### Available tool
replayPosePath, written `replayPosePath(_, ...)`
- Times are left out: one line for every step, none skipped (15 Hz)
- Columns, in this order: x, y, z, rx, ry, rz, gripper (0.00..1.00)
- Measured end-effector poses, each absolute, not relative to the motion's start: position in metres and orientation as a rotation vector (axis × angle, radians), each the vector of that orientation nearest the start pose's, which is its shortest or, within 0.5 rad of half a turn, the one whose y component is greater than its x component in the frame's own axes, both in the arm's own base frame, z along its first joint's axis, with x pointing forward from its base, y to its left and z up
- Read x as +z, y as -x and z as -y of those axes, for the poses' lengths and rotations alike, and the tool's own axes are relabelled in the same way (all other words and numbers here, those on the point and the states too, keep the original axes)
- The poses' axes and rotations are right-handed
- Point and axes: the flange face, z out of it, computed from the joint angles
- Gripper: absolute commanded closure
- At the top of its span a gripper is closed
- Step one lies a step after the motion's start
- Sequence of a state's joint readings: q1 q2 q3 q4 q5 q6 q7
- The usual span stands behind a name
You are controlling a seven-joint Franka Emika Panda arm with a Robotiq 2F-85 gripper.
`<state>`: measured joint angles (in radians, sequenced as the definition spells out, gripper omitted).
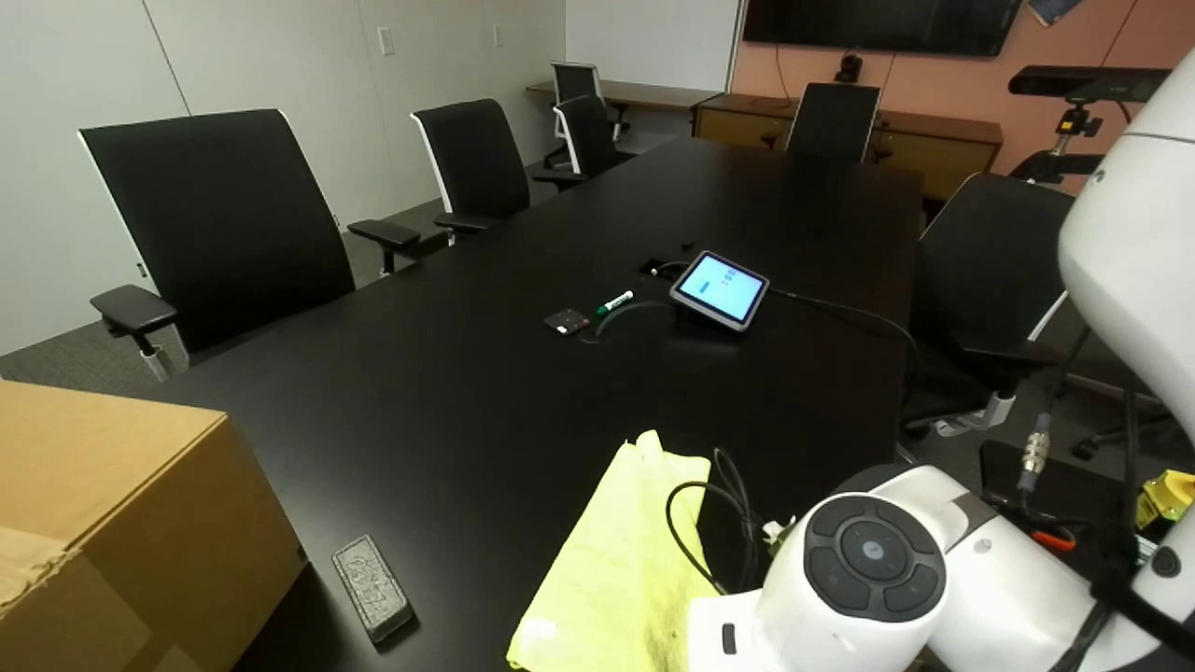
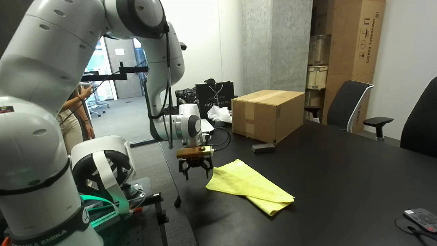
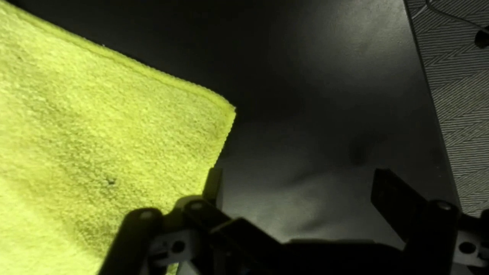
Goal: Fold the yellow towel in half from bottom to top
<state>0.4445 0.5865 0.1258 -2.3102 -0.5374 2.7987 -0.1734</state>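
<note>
The yellow towel (image 2: 245,181) lies on the black table in both exterior views (image 1: 616,560). In an exterior view an upper layer partly covers a lower layer, which sticks out at one end. My gripper (image 2: 197,177) is open and empty. It points down, beside the towel's end closest to the robot. In the wrist view the towel (image 3: 95,133) fills the left side, with one corner at the middle. One finger overlaps the towel's edge in that picture; the other is over bare table. The gap (image 3: 298,172) between the fingertips shows only table. The arm hides part of the towel in an exterior view.
A cardboard box (image 2: 269,116) and a grey block (image 2: 263,148) stand beyond the towel. A tablet (image 1: 720,289), a green marker (image 1: 615,302) and a remote (image 1: 567,322) lie further along the table. The table edge (image 3: 431,88) runs close to the gripper.
</note>
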Motion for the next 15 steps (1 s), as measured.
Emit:
replayPosePath(0.083, -0.397, -0.291, 0.089, 2.633, 1.886, 0.00)
replayPosePath(0.082, -0.398, -0.293, 0.085, 2.630, 1.888, 0.00)
replayPosePath(0.081, -0.401, -0.294, 0.078, 2.629, 1.888, 0.00)
replayPosePath(0.082, -0.403, -0.294, 0.069, 2.630, 1.887, 0.00)
replayPosePath(0.082, -0.406, -0.294, 0.060, 2.632, 1.888, 0.00)
replayPosePath(0.083, -0.409, -0.294, 0.052, 2.634, 1.887, 0.00)
replayPosePath(0.084, -0.412, -0.293, 0.044, 2.637, 1.889, 0.00)
replayPosePath(0.085, -0.414, -0.292, 0.039, 2.640, 1.891, 0.00)
replayPosePath(0.085, -0.417, -0.291, 0.035, 2.642, 1.895, 0.00)
replayPosePath(0.085, -0.419, -0.289, 0.033, 2.645, 1.899, 0.00)
replayPosePath(0.085, -0.421, -0.287, 0.032, 2.647, 1.904, 0.00)
replayPosePath(0.084, -0.423, -0.285, 0.032, 2.650, 1.908, 0.00)
replayPosePath(0.083, -0.426, -0.282, 0.033, 2.654, 1.910, 0.00)
replayPosePath(0.081, -0.428, -0.280, 0.034, 2.660, 1.909, 0.00)
replayPosePath(0.080, -0.431, -0.278, 0.036, 2.665, 1.909, 0.00)
